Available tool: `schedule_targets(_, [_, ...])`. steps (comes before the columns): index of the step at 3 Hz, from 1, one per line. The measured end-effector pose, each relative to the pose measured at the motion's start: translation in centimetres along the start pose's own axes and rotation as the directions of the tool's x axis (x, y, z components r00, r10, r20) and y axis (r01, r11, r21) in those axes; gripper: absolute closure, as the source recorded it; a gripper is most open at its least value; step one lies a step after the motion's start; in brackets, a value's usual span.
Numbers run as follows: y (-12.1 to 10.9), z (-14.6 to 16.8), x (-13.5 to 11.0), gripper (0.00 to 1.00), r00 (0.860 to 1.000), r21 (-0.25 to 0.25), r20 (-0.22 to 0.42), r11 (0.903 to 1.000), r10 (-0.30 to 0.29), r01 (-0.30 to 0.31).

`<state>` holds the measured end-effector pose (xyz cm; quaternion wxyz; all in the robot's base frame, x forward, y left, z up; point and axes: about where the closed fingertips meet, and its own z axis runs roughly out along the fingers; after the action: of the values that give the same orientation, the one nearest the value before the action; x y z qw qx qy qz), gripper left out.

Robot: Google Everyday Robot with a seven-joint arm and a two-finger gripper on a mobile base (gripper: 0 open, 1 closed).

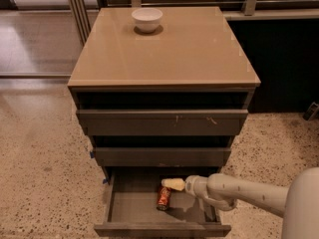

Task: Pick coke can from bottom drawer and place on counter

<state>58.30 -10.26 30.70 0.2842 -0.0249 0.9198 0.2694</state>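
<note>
The coke can [163,198] lies on its side on the grey floor of the bottom drawer [124,205], which is pulled open. My gripper [173,184] reaches into the drawer from the right on a white arm and sits just above and behind the can, its pale fingertip close to the can's top end. The counter [189,49] is the glossy tan top of the cabinet, above the two upper drawers.
A white bowl [147,19] stands at the back left of the counter. The two upper drawers [162,122] are slightly ajar. Speckled terrazzo floor surrounds the cabinet. A dark wall panel is at the right.
</note>
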Motion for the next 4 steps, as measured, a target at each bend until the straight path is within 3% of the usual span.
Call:
schedule_targets(1, [0.1, 0.5, -0.2, 0.00, 1.000, -0.002, -0.003, 1.0000, -0.006, 0.006])
schedule_targets(3, [-1.4, 5.5, 2.5, 0.00, 0.996, 0.023, 0.001, 0.9957, 0.090, -0.090])
schedule_targets(4, [-1.3, 8.2, 2.9, 0.00, 0.993, 0.013, -0.010, 0.9931, 0.116, -0.116])
